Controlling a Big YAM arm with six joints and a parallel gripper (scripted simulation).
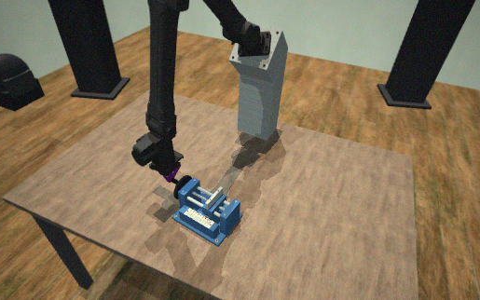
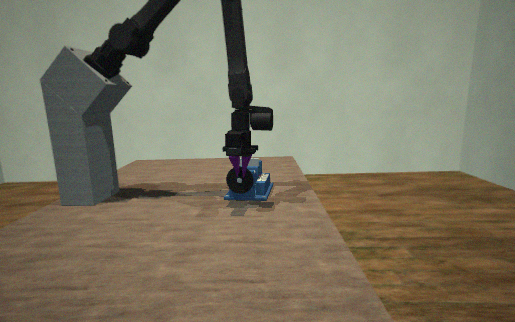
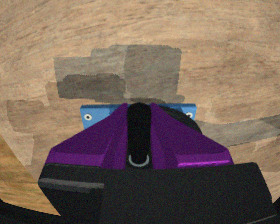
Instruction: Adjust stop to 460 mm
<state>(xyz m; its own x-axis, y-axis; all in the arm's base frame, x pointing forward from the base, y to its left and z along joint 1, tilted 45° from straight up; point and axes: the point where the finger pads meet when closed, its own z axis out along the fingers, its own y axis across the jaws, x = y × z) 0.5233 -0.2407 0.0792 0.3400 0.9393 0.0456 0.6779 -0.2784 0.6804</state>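
A blue stop fixture [image 1: 208, 211] [image 2: 260, 185] [image 3: 91, 115] stands on the wooden table [image 1: 322, 196] [image 2: 171, 250]. It has grey rails, a grey sliding stop [image 1: 215, 197] and a white scale strip [image 1: 198, 217] along its front. A black handwheel [image 1: 181, 184] [image 2: 238, 181] [image 3: 139, 129] sits at its left end. My gripper [image 1: 174, 176] [image 2: 240, 167] [image 3: 139, 110] with purple fingers comes down from above and is shut on the handwheel's crank handle. In the wrist view the wheel's black handle shows between the fingers.
The grey arm pedestal [image 1: 258, 88] [image 2: 78, 130] stands at the table's back. Dark pillars [image 1: 87, 47] [image 1: 420, 51] and a dark helmet-shaped object [image 1: 11, 81] stand on the floor beyond the table.
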